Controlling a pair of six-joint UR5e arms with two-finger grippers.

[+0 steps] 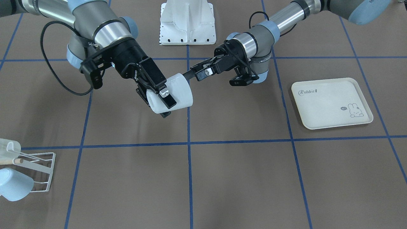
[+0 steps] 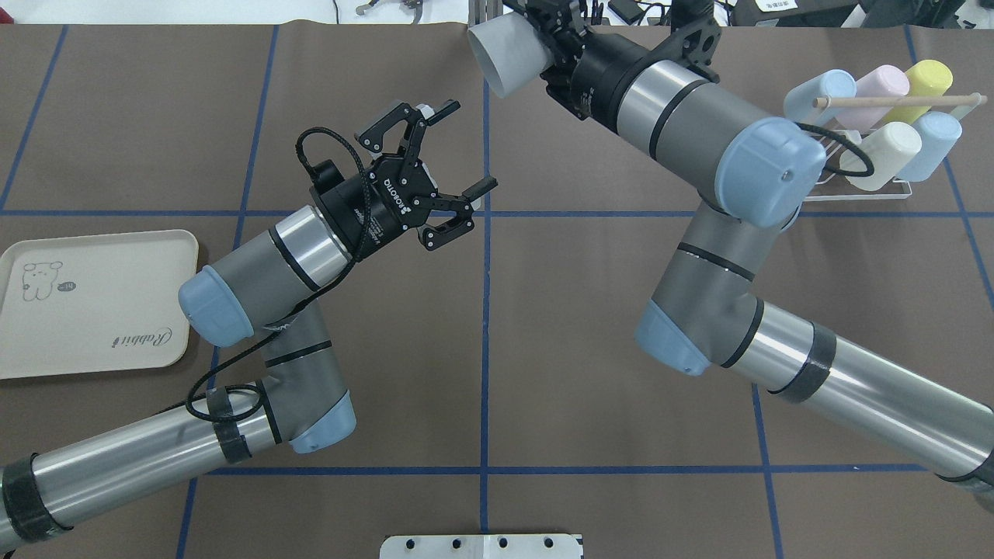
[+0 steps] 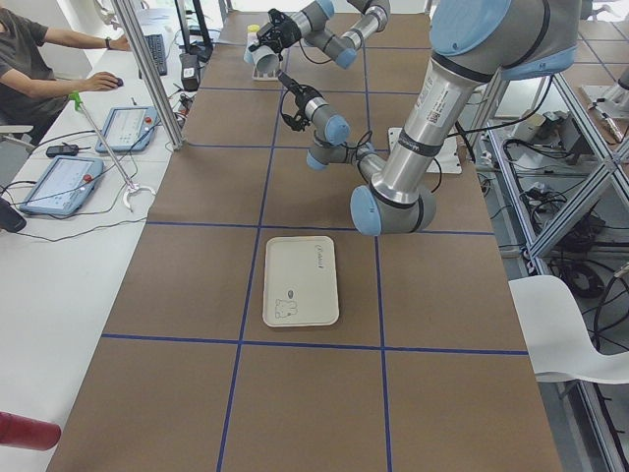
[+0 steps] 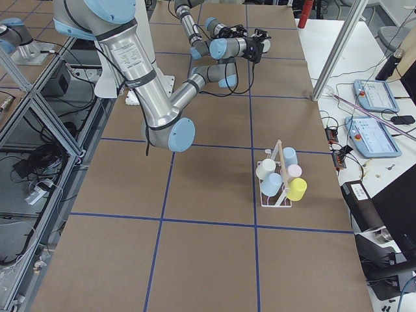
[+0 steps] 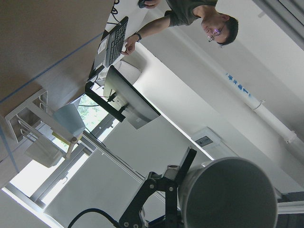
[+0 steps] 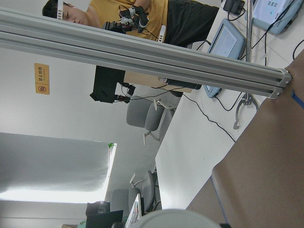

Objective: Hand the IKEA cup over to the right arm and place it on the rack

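The white IKEA cup (image 1: 178,92) is held above the table in my right gripper (image 1: 165,105), which is shut on its wall, mouth pointing toward the left arm. In the overhead view the cup (image 2: 505,54) sits at the top centre with the right gripper (image 2: 555,46) behind it. My left gripper (image 2: 466,147) is open and empty, its fingertips (image 1: 190,73) close by the cup's rim, apart from it. The left wrist view looks into the cup's mouth (image 5: 228,194). The white wire rack (image 2: 877,182) with its wooden peg stands at the right and holds several pastel cups.
The cream rabbit-print tray (image 1: 330,103) lies on the left arm's side of the table. The rack (image 1: 38,168) shows with a light-blue cup (image 1: 14,184) on it. The white robot base plate (image 1: 187,22) is at the table's back. Operators sit beyond the table.
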